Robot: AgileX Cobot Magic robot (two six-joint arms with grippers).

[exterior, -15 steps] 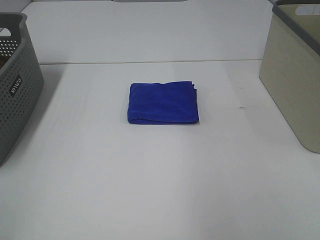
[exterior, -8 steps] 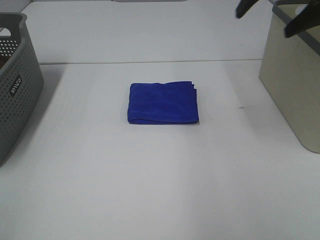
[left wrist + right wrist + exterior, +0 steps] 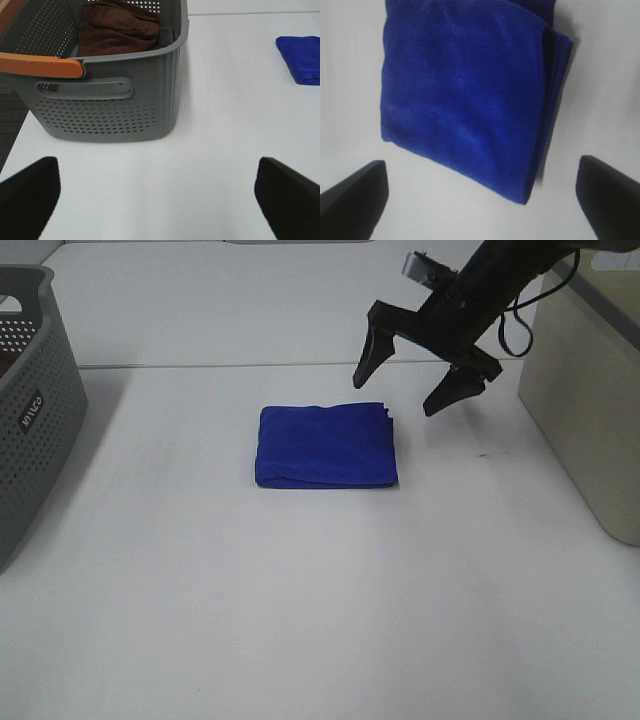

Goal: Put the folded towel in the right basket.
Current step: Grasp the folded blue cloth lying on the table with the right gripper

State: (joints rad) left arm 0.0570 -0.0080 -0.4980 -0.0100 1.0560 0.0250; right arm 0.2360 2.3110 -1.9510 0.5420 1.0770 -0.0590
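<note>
Exterior high view, right fingers (image 3: 368, 355) spread wide, empty, above folded towel (image 3: 325, 445), left fingers (image 3: 27, 197) wide apart, empty.

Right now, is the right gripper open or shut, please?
Open: the right gripper has its fingers wide apart over the towel, holding nothing.

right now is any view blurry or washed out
Exterior high: even light, white table nearly washed out, towel sharp. Right wrist: towel soft, right pincer fingers dark, defocused. Left wrist: gray basket crisp, left pincer fingers blurred.
</note>
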